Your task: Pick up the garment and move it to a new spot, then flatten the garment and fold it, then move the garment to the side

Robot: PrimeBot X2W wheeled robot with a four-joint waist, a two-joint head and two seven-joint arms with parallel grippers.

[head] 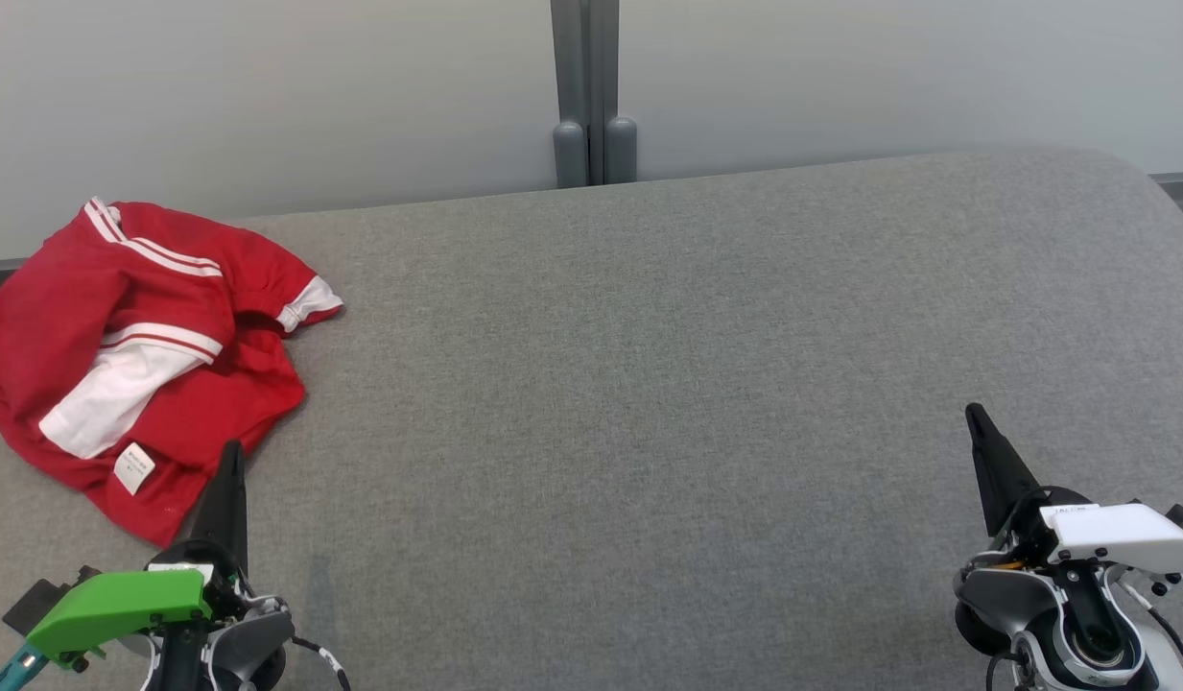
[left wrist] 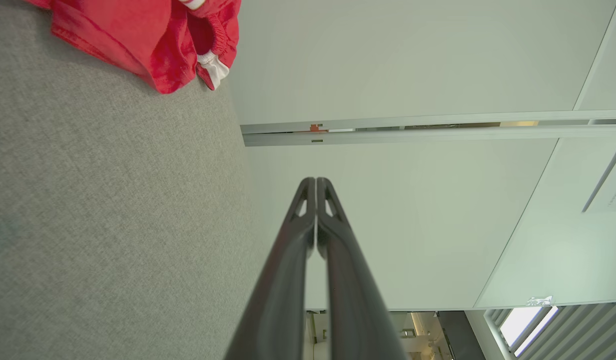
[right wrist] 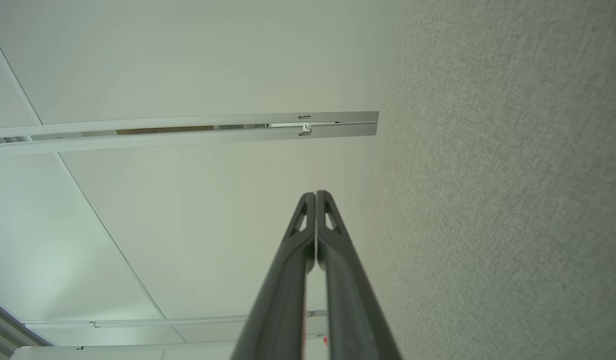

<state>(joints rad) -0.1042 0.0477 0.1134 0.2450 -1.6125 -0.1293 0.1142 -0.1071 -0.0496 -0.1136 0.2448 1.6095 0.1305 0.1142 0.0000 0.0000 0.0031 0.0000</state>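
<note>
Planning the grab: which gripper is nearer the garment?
Left. The left gripper is at the near edge of the red garment; the right gripper is far off to its right.

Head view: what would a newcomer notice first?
The crumpled red-and-white garment at the far left of the grey padded surface stands out at once. Next come the left pincer with its green housing, shut, at the lower left by the garment's near edge, and the right pincer, also shut, at the lower right over bare padding.

I see open counter [head: 649,384] across the middle and right, near to far. The garment [head: 140,355] heaps up at the left; wall [head: 265,96] and post [head: 591,96] close the far edge.
</note>
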